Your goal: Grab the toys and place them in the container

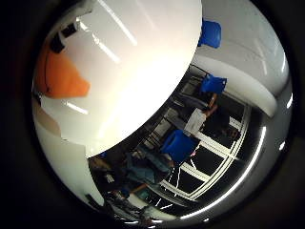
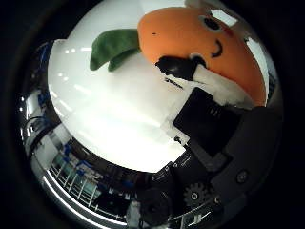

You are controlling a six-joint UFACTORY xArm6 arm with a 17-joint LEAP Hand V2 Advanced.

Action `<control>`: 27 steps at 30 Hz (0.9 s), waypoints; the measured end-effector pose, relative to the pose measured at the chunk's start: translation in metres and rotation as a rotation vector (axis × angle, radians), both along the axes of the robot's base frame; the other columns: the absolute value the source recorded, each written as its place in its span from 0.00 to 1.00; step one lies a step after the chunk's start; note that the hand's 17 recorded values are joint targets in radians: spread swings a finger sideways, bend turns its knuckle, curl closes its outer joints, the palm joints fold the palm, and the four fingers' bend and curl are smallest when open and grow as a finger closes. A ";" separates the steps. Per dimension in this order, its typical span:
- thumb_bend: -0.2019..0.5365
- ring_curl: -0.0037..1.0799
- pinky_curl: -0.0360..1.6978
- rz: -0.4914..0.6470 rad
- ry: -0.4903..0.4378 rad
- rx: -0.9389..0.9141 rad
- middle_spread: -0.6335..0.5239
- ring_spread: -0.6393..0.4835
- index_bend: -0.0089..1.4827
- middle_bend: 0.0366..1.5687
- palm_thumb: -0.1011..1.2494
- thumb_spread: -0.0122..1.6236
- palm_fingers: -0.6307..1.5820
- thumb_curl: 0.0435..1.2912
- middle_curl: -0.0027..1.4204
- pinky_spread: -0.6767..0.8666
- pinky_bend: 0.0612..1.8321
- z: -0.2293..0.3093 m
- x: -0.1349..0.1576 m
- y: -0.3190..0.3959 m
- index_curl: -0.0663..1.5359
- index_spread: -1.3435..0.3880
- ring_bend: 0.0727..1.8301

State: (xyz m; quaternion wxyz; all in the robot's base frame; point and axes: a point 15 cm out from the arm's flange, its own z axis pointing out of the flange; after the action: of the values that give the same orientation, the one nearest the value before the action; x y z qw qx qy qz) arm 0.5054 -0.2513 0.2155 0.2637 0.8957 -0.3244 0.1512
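An orange carrot plush toy [image 2: 190, 38] with a smiling face and green leaves [image 2: 112, 47] lies against the white table top [image 2: 109, 119], close to my palm. One finger [image 2: 190, 71] of my right hand [image 2: 214, 143], with white and black parts, bends over the toy's body and presses on it. The little finger side view shows a part of the same orange toy [image 1: 62, 76] at the picture's rim, with a black finger part [image 1: 58, 44] touching it. No container shows in either view.
The white table's edge [image 1: 157, 109] runs across the little finger side view. Beyond it stand blue chairs [image 1: 178, 145], a white curved surface [image 1: 238, 81] and white window frames [image 1: 214, 162].
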 end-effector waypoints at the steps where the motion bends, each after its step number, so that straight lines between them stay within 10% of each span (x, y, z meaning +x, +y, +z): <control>1: 0.27 0.56 0.33 -0.004 -0.001 0.001 0.36 0.35 0.59 0.72 0.75 0.64 0.83 0.31 0.53 0.19 0.63 0.002 -0.001 -0.001 0.51 0.59 0.67; 27: 0.25 0.80 0.59 -0.230 -0.014 0.410 0.40 0.33 0.74 0.84 0.88 0.60 0.75 0.52 0.62 0.31 0.69 0.129 -0.091 0.063 0.61 0.65 0.72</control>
State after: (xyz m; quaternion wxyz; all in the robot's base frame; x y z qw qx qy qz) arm 0.4142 -0.1885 0.3441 0.0897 0.8866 -0.4501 0.0574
